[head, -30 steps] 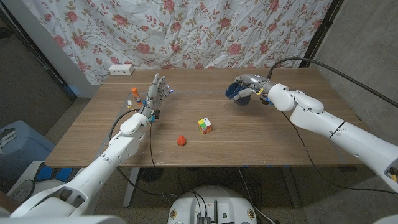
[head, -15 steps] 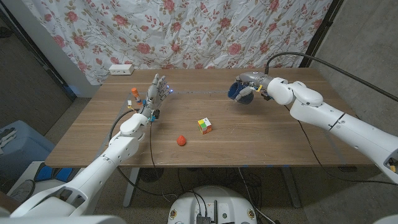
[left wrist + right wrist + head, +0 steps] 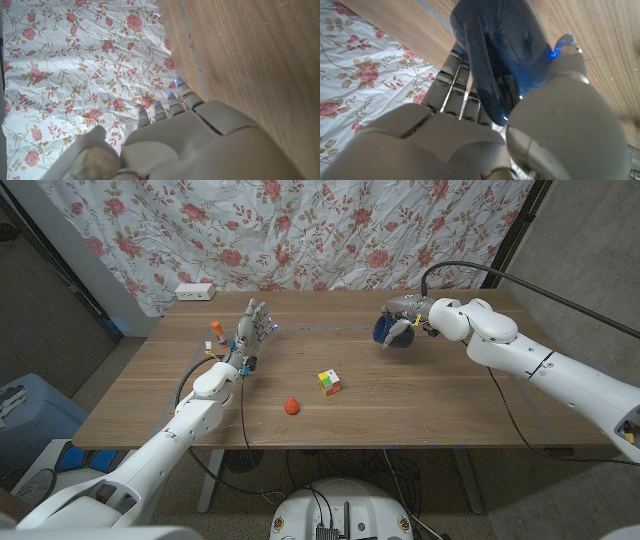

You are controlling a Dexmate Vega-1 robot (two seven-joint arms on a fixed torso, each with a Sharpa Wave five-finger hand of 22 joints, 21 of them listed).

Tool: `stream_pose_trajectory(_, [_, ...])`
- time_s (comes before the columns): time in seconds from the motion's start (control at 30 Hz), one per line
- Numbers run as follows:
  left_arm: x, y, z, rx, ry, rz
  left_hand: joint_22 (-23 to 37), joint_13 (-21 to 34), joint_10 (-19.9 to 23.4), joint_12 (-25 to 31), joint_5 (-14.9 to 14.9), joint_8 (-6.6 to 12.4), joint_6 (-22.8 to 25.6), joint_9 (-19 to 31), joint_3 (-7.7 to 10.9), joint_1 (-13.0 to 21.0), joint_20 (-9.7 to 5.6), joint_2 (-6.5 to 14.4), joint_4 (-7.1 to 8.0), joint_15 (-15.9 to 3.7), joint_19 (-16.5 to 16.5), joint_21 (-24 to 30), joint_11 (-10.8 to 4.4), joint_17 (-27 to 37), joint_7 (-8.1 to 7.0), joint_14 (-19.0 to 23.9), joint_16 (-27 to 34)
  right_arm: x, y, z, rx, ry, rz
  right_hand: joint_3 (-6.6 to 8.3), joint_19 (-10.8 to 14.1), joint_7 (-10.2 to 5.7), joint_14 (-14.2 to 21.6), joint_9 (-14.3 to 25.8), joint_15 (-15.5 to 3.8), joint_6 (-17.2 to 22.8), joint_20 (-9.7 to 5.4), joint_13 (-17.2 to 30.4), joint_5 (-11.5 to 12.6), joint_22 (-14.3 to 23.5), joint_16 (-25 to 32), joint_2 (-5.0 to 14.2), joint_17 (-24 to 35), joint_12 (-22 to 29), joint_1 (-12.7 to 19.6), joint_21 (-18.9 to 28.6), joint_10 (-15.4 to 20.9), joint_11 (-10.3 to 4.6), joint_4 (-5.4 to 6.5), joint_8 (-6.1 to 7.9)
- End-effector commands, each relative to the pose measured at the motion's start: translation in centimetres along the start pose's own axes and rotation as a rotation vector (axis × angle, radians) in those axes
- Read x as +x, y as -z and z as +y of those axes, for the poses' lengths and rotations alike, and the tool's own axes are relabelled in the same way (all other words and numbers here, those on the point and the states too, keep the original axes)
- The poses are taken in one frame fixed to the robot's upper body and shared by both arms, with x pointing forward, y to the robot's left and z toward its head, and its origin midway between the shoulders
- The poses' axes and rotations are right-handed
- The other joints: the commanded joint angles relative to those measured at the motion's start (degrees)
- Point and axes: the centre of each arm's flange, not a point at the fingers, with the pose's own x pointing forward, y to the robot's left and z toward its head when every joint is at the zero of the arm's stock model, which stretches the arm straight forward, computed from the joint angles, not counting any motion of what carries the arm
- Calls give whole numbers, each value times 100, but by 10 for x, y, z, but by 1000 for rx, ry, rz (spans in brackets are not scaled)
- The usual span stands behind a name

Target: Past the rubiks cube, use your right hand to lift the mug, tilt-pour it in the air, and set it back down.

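Blue mug (image 3: 505,55) gripped, R hand (image 3: 402,321) fingers (image 3: 455,82) clearer at wrist.

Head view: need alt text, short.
The robot's right hand grips a dark blue mug at the far side of a wooden table, beyond a Rubik's cube and a small red ball. The left hand stands open at the left, fingers up.
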Motion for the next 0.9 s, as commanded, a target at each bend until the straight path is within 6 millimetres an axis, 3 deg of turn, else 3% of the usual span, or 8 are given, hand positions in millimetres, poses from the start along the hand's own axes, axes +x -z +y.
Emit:
stream_pose_trajectory(0.03, [0,0,0,0,0,0,18,27,-21,22,25,13,-14,15,34,-17,-2,679,7,-26,55,38,-36,29,-34,45,28,5,3,-1,-119,-104,32,438,5,-991,456,17,-1263,1020,-17,117,24,26,-20,1088,19,34,1055,-18,1167,-1109,317,217])
stream_pose_trajectory(0.9, [0,0,0,0,0,0,19,27,-21,22,25,13,-14,15,34,-17,-1,679,7,-17,52,37,-32,29,-43,46,29,13,-8,-9,-281,-228,80,451,16,-997,472,16,-1264,1135,-61,147,7,29,-59,1174,40,28,1043,-19,1255,-1096,345,281])
